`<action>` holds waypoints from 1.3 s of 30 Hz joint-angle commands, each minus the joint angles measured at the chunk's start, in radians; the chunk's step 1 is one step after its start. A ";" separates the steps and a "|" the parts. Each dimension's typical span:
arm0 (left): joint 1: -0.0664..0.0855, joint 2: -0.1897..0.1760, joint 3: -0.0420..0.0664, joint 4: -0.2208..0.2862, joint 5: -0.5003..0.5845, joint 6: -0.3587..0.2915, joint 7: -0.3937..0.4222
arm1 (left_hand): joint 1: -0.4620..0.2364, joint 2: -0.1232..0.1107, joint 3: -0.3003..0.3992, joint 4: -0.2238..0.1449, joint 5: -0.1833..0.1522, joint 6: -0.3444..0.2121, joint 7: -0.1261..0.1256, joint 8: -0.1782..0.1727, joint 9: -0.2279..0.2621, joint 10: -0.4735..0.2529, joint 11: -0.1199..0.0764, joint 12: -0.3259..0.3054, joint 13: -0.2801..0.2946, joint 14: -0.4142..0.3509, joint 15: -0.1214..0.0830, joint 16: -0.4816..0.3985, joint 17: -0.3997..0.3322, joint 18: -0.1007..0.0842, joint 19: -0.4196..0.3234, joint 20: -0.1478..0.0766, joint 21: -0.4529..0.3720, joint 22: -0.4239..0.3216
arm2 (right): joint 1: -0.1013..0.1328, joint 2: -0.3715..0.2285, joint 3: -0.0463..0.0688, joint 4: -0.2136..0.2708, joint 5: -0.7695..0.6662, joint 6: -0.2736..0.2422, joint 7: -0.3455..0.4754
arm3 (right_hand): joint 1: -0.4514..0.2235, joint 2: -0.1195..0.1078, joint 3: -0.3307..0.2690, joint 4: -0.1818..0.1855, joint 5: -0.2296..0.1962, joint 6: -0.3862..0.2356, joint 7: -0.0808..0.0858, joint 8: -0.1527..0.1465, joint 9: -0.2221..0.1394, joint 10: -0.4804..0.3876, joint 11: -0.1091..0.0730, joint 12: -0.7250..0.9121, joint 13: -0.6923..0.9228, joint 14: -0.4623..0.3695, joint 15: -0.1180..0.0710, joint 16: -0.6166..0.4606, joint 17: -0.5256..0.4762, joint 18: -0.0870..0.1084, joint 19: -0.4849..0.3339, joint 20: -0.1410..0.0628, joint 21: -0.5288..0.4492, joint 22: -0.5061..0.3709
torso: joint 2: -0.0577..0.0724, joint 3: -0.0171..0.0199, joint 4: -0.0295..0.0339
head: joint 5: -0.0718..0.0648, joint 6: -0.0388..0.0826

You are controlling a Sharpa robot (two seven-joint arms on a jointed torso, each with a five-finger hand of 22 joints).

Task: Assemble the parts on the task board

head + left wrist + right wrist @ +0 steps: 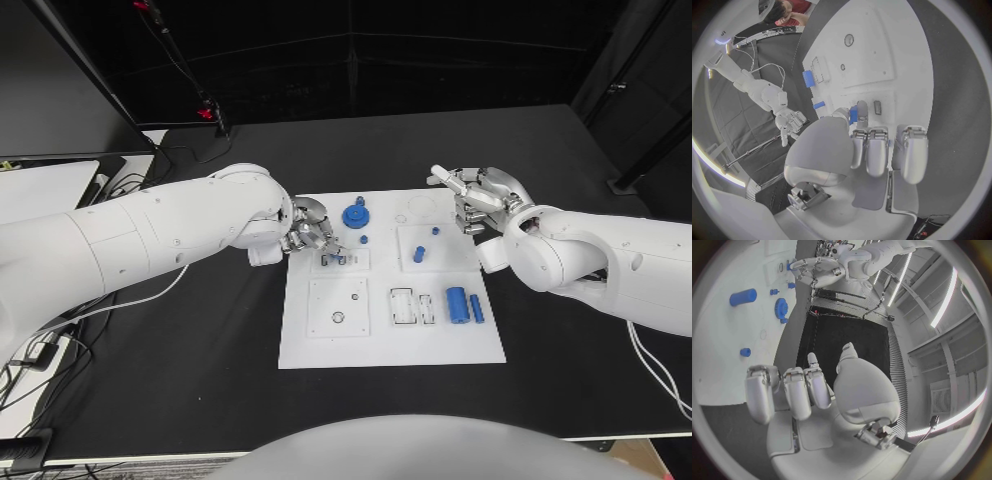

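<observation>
Parts lie on the white task board (389, 340) in the middle of the black table (173, 380); a blue gear (356, 216) sits near the far edge of the board; a small blue peg (362, 240) is just in front of the gear; two more blue pieces (420, 251) stand near the middle; a big blue cylinder (456, 301) lies on its side toward the right edge, with a thin blue pin (476, 308) just beside it.

The left hand (310, 238) is at the left edge of the board, over a small square plate; its fingers (856, 114) pinch a little blue part (853, 115) by a slot in the board; the other fingers are curled down next to it.

The right hand (483, 200) is up at the far right corner of the board; its fingers (798, 390) are a little bent and apart; nothing is in them; in the right wrist view the gear (781, 307) and the cylinder (742, 297) lie well apart from this hand.
</observation>
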 commanded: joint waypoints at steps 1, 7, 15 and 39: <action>0.000 0.007 0.001 -0.008 0.010 0.018 -0.007 | 0.053 0.051 0.072 -0.064 0.004 0.026 -0.020 0.002 0.003 0.110 0.002 0.000 0.261 0.103 0.002 0.001 0.263 -0.014 0.102 0.001 0.003 0.264 | 0.001 0.000 0.000 0.002 -0.002 0.004 0.014 | 0.004 0.010 -0.005 0.001 0.005 -0.007 0.061 0.004 -0.001 -0.008 0.002 -0.007 0.152 0.108 0.007 0.002 0.263 0.003 0.029 0.005 -0.006 0.230 | -0.001 0.0009 0.0007 | -0.002 -0.002; -0.002 0.019 0.001 -0.023 0.010 0.025 -0.017 | 0.052 0.051 0.073 -0.063 0.004 0.026 -0.020 0.001 0.003 0.110 0.002 0.000 0.261 0.103 0.002 0.001 0.263 -0.014 0.102 0.001 0.003 0.264 | 0.001 0.001 0.000 0.003 -0.002 0.006 0.016 | 0.005 0.010 -0.005 0.001 0.006 -0.005 0.060 0.006 -0.001 -0.008 0.001 -0.007 0.153 0.108 0.007 0.002 0.263 0.002 0.029 0.005 -0.006 0.231 | 0.000 0.0009 0.0010 | 0.000 -0.003; -0.005 0.030 0.001 -0.040 0.010 0.041 -0.027 | 0.052 0.049 0.077 -0.064 0.006 0.026 -0.020 0.000 0.005 0.110 0.003 0.000 0.261 0.103 0.002 0.001 0.263 -0.014 0.102 0.001 0.003 0.264 | 0.000 0.002 0.000 0.004 -0.002 0.007 0.016 | 0.005 0.010 -0.006 0.001 0.007 -0.005 0.059 0.007 -0.001 -0.007 0.001 -0.006 0.154 0.108 0.007 0.002 0.263 0.002 0.029 0.006 -0.006 0.230 | 0.000 -0.0003 -0.0012 | 0.001 -0.003; -0.012 0.035 0.001 -0.049 0.010 0.043 -0.038 | 0.050 0.047 0.083 -0.063 0.007 0.025 -0.019 -0.002 0.007 0.110 0.003 0.000 0.261 0.103 0.002 0.001 0.263 -0.014 0.102 0.001 0.003 0.264 | 0.000 0.003 0.000 0.006 -0.002 0.006 0.017 | 0.004 0.009 -0.006 0.002 0.007 -0.004 0.060 0.008 -0.001 -0.006 0.001 -0.006 0.154 0.108 0.006 0.002 0.263 0.003 0.029 0.006 -0.006 0.230 | -0.001 -0.0001 -0.0007 | 0.000 -0.010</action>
